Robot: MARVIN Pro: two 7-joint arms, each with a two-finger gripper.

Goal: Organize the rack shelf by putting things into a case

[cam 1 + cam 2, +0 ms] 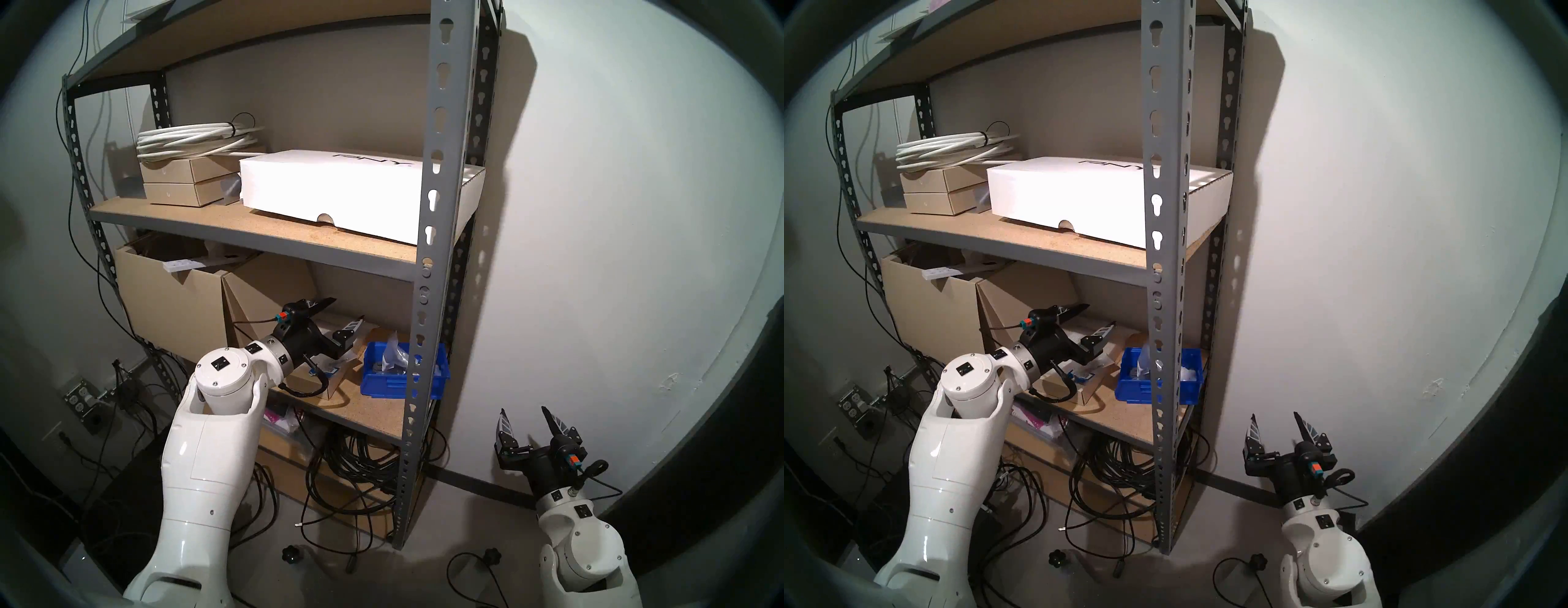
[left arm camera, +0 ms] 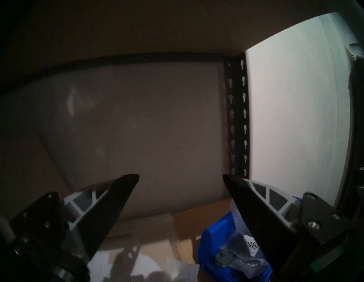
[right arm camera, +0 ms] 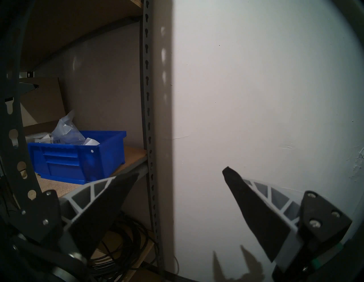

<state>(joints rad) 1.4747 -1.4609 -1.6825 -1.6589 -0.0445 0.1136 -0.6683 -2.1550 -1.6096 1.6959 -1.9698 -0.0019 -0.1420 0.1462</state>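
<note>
Head stereo left: left gripper [image 1: 343, 312] inside the rack shelf [image 1: 437, 212] at the lower board, fingers spread wide, nothing between them; blue case [image 1: 403, 382] sits on that board just right of it, near the front right upright, with clear plastic bags [image 1: 392, 350] poking up out of it. Right gripper [image 1: 530, 424] is low and well right of the rack, out by the wall, fingers wide, empty. Head stereo right: same layout; a flat cardboard box [image 1: 1089, 388] with pale sheets on it lies under the left gripper, whether a loose bag is among them I cannot tell. Left wrist: both fingers apart and empty, pointing at the far wall of the bay; the case is at lower right, right finger overlapping it in view, and inside is a bag with a white barcode label [image 2: 253, 245] and dark hardware parts [image 2: 224, 258]. Right wrist: case seen from the side on the board, bags piled above the rim, one crumpled corner sticking up. Handling, my guess: bags are light, soft, crinkly, slick film with small hard lumps that shift; best pinched at a bunched upper corner or fold, not across the parts, so they don't slide out.
</note>
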